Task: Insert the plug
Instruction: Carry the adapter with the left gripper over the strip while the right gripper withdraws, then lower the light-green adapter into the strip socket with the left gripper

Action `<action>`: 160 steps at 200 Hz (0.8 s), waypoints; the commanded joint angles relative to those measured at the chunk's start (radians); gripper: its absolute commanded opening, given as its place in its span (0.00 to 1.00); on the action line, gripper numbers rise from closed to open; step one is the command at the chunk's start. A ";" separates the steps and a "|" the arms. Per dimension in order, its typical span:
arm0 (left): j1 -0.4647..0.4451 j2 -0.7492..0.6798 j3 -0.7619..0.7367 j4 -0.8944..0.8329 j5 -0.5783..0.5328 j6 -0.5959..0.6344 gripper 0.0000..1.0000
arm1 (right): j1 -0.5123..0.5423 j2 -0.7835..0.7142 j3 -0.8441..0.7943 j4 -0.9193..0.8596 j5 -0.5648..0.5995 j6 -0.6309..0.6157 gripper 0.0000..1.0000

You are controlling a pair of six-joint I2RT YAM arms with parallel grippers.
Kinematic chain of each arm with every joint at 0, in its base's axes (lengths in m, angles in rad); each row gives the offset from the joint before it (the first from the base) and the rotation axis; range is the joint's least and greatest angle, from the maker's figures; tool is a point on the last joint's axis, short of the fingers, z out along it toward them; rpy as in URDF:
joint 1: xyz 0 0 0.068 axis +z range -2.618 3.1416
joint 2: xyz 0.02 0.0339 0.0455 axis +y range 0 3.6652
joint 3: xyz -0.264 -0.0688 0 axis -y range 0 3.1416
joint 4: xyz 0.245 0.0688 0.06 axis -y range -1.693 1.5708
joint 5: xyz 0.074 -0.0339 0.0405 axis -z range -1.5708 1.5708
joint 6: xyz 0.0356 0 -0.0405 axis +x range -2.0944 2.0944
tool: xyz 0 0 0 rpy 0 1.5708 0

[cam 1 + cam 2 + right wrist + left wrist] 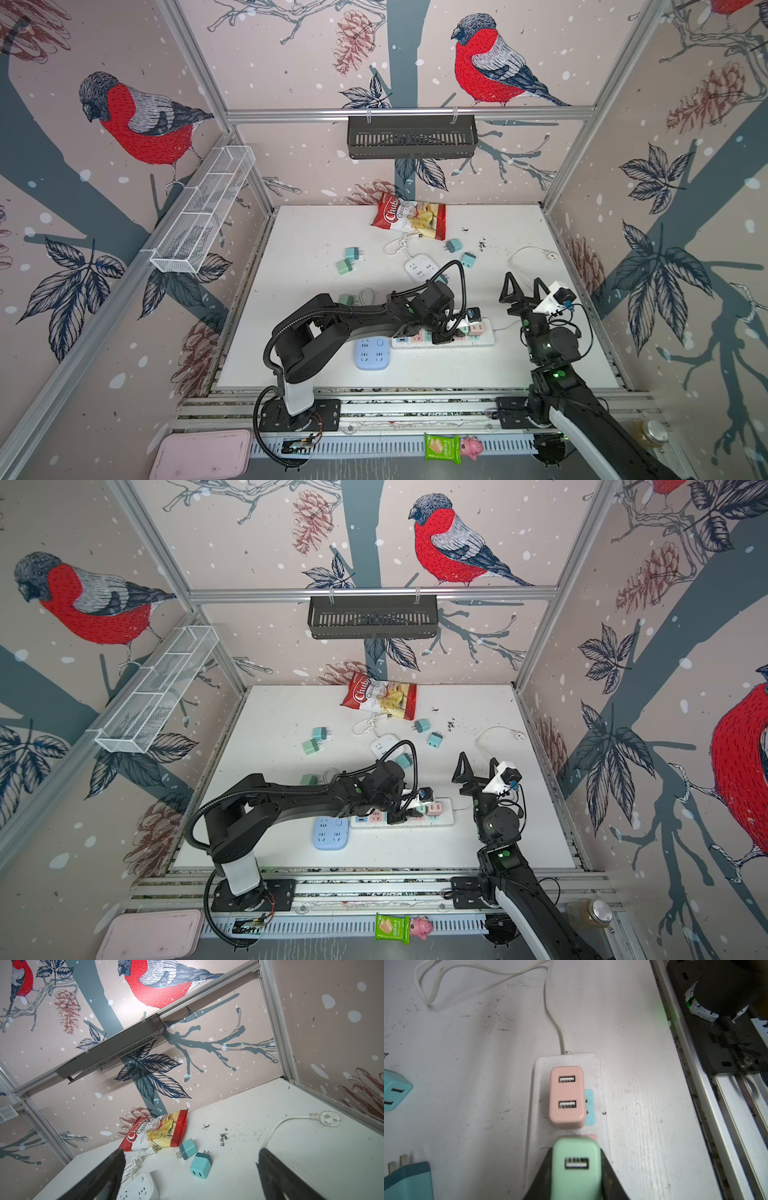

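Green plug clamped in left gripper, poised over white strip, just beside seated pink plug; cannot tell if fully seated. Farther right, right gripper raised above table, spread wide, gripping nothing.

The red snack bag reads "Chuby" in white letters, with "Cassa" legible beneath it in the right wrist view; the green packet's print is too small to read.

Green plug prongs out of sight
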 commanded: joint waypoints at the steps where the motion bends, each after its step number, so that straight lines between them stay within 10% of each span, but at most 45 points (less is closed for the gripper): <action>1: 0.003 0.014 -0.001 -0.060 0.009 0.020 0.00 | -0.002 -0.003 -0.110 0.004 -0.011 -0.002 1.00; 160: 0.020 0.095 0.053 -0.108 0.037 0.008 0.00 | -0.003 -0.014 -0.112 -0.006 0.001 0.000 1.00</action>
